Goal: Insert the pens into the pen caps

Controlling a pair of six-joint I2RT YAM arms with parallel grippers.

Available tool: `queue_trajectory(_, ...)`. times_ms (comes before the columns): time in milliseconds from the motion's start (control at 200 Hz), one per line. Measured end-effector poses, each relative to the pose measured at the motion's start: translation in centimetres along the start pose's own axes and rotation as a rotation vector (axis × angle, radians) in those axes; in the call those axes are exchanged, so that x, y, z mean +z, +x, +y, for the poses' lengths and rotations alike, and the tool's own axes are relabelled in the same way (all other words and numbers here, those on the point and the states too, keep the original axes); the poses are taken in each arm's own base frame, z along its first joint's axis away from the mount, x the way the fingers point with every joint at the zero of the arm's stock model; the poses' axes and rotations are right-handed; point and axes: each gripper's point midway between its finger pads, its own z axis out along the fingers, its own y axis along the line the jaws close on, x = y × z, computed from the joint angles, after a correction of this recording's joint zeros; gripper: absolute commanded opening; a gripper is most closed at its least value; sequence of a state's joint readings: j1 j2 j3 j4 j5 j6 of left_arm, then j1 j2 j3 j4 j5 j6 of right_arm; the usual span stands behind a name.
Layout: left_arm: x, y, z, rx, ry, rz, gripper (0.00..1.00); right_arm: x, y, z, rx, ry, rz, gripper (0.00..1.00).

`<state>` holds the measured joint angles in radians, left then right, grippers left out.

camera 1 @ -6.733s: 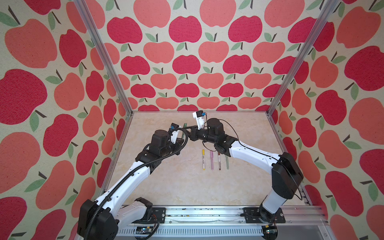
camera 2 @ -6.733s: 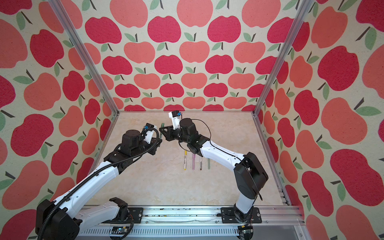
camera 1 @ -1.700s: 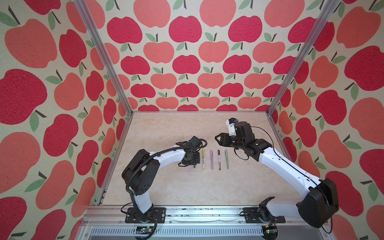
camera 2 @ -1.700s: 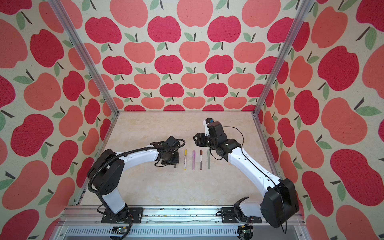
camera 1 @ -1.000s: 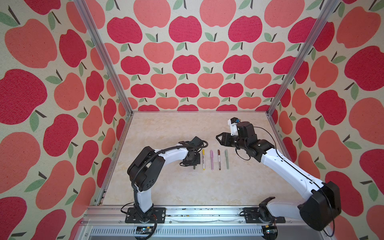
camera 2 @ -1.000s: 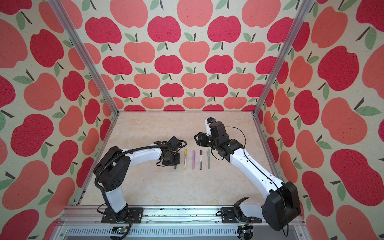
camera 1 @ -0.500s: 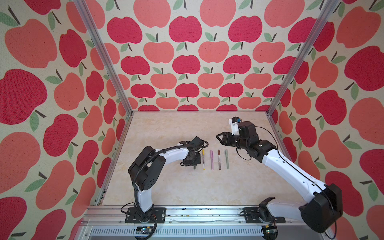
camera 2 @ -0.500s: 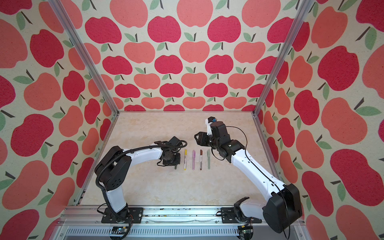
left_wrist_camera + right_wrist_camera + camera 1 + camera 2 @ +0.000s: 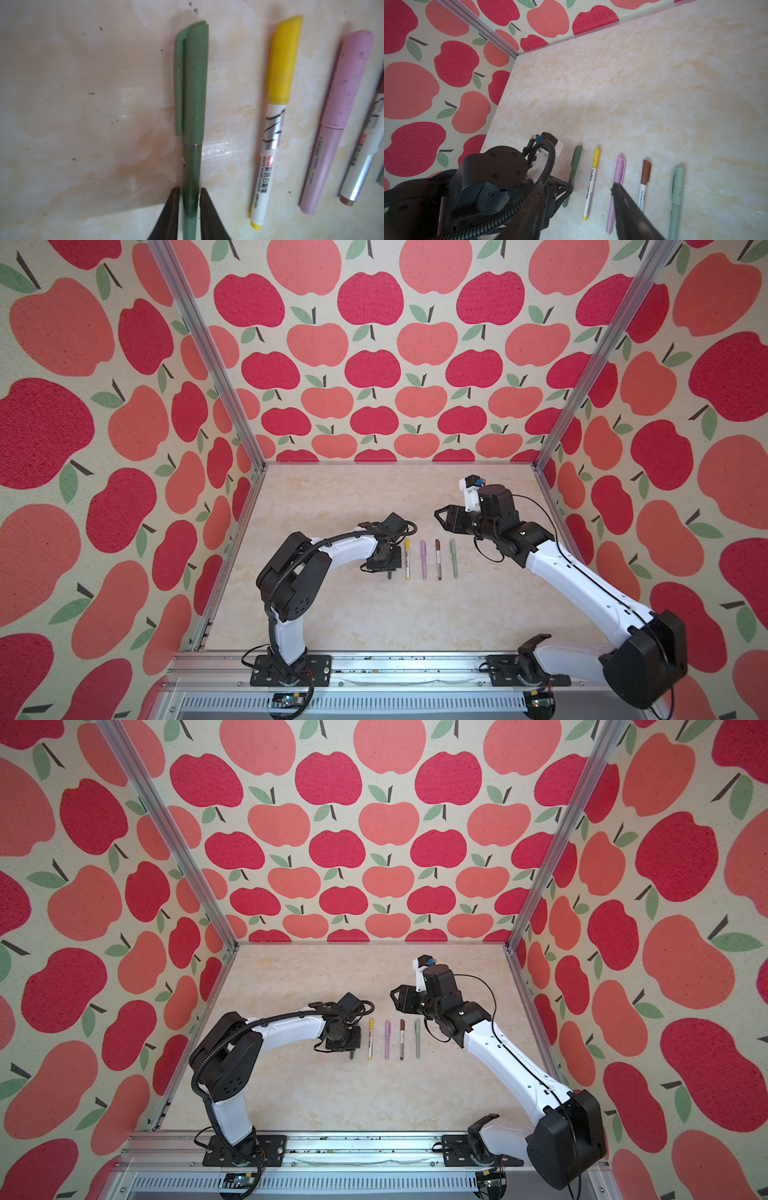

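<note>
Left pincer point(image 9: 189, 188) sat low over the green pen point(image 9: 192, 124), fingers point(image 9: 172, 207) flanking the bare tail of the barrel, sliver of gap on one side – couldn't tell if clamped or loose. Tail hold left the cap point(image 9: 194, 72) end free, probably why it was taken there. Pen lay flat on the bench point(image 9: 374, 497), capped, leftmost and parallel to the row, so I read this as the set-down. Next along: yellow pen point(image 9: 273, 124), lilac pen point(image 9: 332, 124), brown pen point(image 9: 643, 182), sage pen point(image 9: 676, 197), all capped, caps the same way, evenly gapped, none touching. No loose caps seen; task looked about finished. Right pincer point(image 9: 441, 519) hovered near the row's cap ends, jaws apart, empty, likely parked clear
</note>
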<state>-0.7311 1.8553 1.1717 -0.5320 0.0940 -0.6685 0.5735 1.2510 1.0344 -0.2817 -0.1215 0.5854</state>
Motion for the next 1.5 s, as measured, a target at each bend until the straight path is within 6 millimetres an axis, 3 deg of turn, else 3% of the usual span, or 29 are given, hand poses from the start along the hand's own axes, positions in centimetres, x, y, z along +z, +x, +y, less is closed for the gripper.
queue_trajectory(380,-0.3,-0.3,-0.1,0.005,-0.002,-0.012,0.45,0.0,0.0,0.0,0.0,-0.004,-0.001,0.55)
queue_trajectory(510,-1.7,-0.9,0.0,0.013,-0.003,-0.043,0.49,0.0,-0.1,-0.1,0.003,-0.005,-0.001,0.55)
queue_trajectory(670,-6.6,-3.8,-0.7,0.039,0.045,-0.177,0.55,-0.1,-0.4,-0.5,0.01,0.003,-0.007,0.56)
queue_trajectory(846,-15.6,-8.0,0.8,0.063,0.099,-0.451,0.69,-0.3,-1.2,-1.8,0.007,0.031,-0.028,0.57)
queue_trajectory(931,-21.1,-10.6,3.9,0.047,0.091,-0.64,0.79,-0.6,-2.1,-3.2,-0.003,0.066,-0.055,0.58)
queue_trajectory(1001,-25.1,-12.1,8.2,-0.009,0.046,-0.791,0.85,-1.0,-3.3,-4.7,-0.006,0.103,-0.093,0.58)
queue_trajectory(1061,-27.4,-12.5,12.4,-0.066,-0.012,-0.889,0.89,-1.5,-4.3,-6.5,-0.002,0.145,-0.134,0.59)
queue_trajectory(1131,-28.8,-12.2,17.5,-0.157,-0.086,-0.961,0.9,-2.2,-4.9,-9.1,0.013,0.205,-0.172,0.59)
queue_trajectory(1206,-28.7,-11.4,22.2,-0.252,-0.144,-0.989,0.92,-3.1,-4.9,-12.3,0.033,0.284,-0.21,0.59)
queue_trajectory(1321,-26.3,-9.3,28.0,-0.358,-0.239,-0.97,0.98,-4.4,-4.1,-16.8,0.035,0.422,-0.254,0.59)
queue_trajectory(1501,-20.9,-7.1,31.2,-0.367,-0.327,-0.918,1.0,-5.7,-1.1,-21.7,-0.107,0.631,-0.325,0.57)
